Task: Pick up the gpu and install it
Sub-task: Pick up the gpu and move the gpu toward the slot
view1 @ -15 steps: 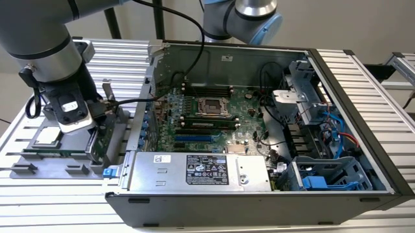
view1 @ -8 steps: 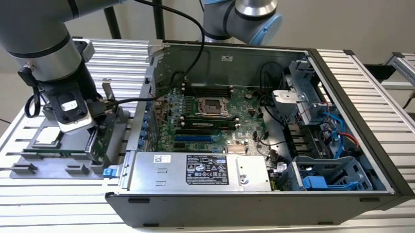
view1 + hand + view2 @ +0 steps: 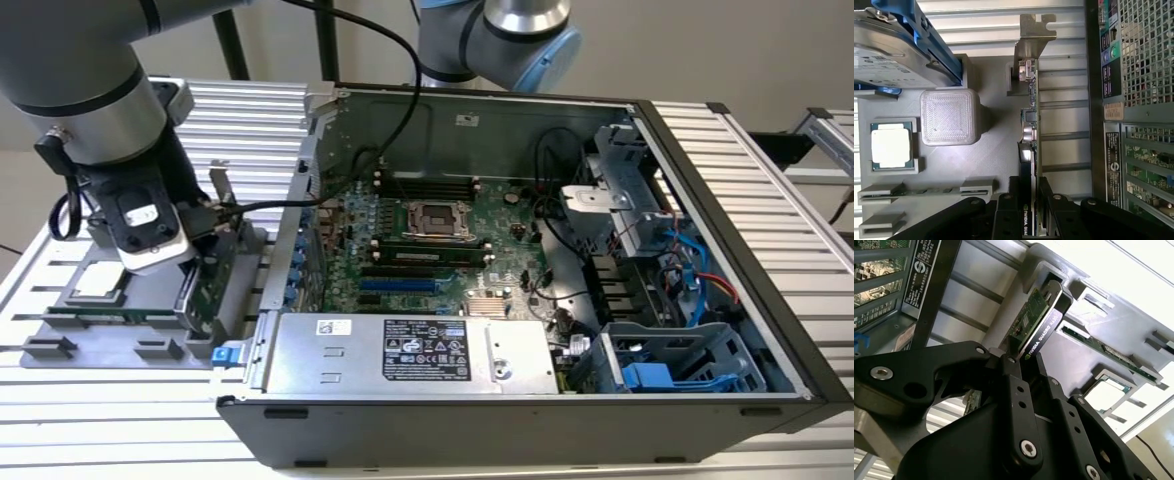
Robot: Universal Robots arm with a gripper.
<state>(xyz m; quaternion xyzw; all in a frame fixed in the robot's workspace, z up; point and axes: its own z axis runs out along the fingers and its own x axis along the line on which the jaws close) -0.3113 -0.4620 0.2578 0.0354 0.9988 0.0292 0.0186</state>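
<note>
Gpu (image 3: 1035,115), flat rectangular card with green circuit board on one face, black cooler on the other and silver metal end bracket, stands on its long edge in a slot of the grey plastic fixture tray (image 3: 989,165), bracket end away from the arm. Black two-finger gripper (image 3: 1029,200) straddles the card's middle, one finger on the cooler face and one on the board face, pinching gpu (image 3: 1040,322) between them in both wrist views; gripper (image 3: 1026,362) fingers sit flat against it. Card's far end sits in the tray's holder in the second wrist view, so not lifted clear. On the same tray in the first wrist view: silver hard drive with blue frame (image 3: 889,50), square grey textured block (image 3: 949,117), square silver processor chip (image 3: 891,145) in its pocket, thin green memory stick (image 3: 929,190). In the exterior view gripper (image 3: 194,255) and gpu (image 3: 200,290) are at the tray, on the exterior view's left of the open black computer case (image 3: 534,430), green motherboard (image 3: 400,260) exposed inside. Tray and case both rest on the slatted aluminium table (image 3: 107,420).
</note>
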